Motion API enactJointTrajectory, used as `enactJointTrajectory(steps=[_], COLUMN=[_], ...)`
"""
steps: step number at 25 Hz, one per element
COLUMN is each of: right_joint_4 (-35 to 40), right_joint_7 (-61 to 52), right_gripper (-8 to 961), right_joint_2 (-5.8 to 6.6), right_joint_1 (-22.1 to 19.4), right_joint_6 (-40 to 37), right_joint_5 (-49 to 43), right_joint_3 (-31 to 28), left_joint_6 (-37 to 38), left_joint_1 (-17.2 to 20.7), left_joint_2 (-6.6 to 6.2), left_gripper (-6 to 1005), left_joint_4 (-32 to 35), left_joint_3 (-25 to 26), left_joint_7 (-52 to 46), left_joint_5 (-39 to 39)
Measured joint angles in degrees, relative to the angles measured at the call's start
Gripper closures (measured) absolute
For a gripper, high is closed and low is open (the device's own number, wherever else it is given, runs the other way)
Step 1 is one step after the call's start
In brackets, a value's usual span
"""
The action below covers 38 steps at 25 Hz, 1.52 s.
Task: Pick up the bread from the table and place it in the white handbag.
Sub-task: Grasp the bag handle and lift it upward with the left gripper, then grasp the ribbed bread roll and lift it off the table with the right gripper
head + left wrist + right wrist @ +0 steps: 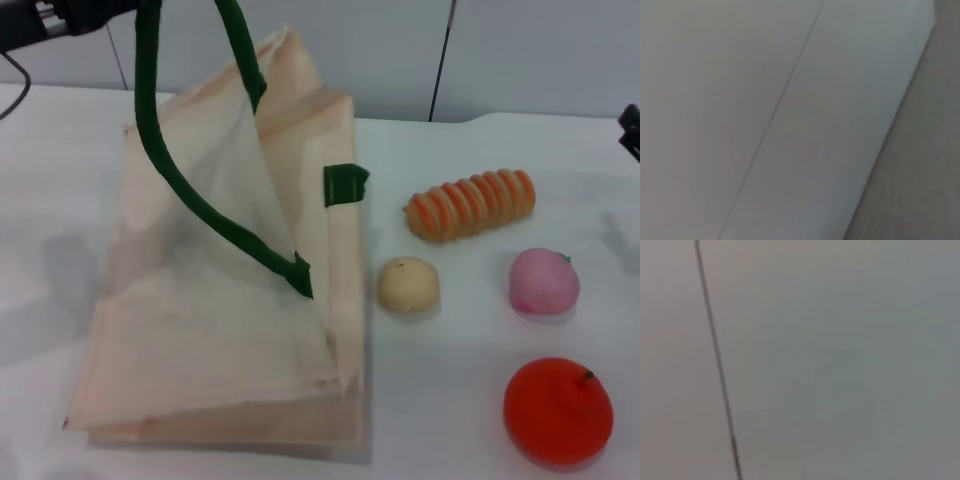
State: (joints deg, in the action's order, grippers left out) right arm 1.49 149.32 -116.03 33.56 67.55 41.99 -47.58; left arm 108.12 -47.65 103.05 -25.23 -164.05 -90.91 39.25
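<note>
The bread (470,204), a ridged loaf with orange and cream stripes, lies on the white table (470,410) to the right of the white handbag (220,330). The handbag is a large cream tote lying on the left half of the table. One dark green handle (190,200) is pulled up and runs out of the top of the head view, right beside the dark end of my left arm (60,18). This lifts the bag's upper layer. A dark bit of my right gripper (630,128) shows at the right edge, apart from the bread. Both wrist views show only plain grey surfaces.
A small round beige bun (408,284) lies beside the bag's right edge. A pink round fruit (544,281) and an orange fruit (557,411) lie to the right of it. A grey wall stands behind the table.
</note>
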Motion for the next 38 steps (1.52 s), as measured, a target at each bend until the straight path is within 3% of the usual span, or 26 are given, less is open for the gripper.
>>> enactJointTrajectory(steps=[6,13,17,20,23,33,38], right_joint_4=[1.2,9.8,16.1,21.4,24.4,25.1,23.8], right_joint_7=[-3.9,-12.5,-17.9,-22.4,-25.3,-33.4,-37.2], right_gripper=[75,76,76,76,76,86,86], right_joint_2=[0.85,1.81,1.73,0.91,0.24,0.18,-0.35], right_joint_1=[3.4,13.0,19.1,22.3,24.1,28.1,29.3], right_joint_6=[2.0,4.9,6.8,6.8,7.1,5.2,-1.8], right_joint_5=[-5.3,-17.7,-21.5,-22.8,-22.9,-22.7,-22.7], right_joint_3=[5.1,14.9,25.1,34.4,41.8,61.1,68.3], left_joint_6=[0.3,-1.1,-1.1,-1.1,-1.1,-1.8,-1.8], left_joint_1=[-0.5,-0.6,-0.6,-1.0,-1.9,-2.0,-2.1], left_joint_2=[-0.55,-0.19,-0.37,-0.44,-0.39,-0.23,-0.15], left_gripper=[853,854,854,855,855,855,855], left_joint_4=[-0.8,-1.3,-1.3,-1.3,-1.3,-1.1,-1.0], left_joint_3=[0.0,0.0,0.0,0.0,0.0,0.0,0.0], left_joint_7=[-0.4,-1.7,-2.1,-2.1,-2.7,-2.8,-2.8], left_joint_5=[-0.7,-1.9,-2.1,-3.0,-4.3,-4.5,-4.5])
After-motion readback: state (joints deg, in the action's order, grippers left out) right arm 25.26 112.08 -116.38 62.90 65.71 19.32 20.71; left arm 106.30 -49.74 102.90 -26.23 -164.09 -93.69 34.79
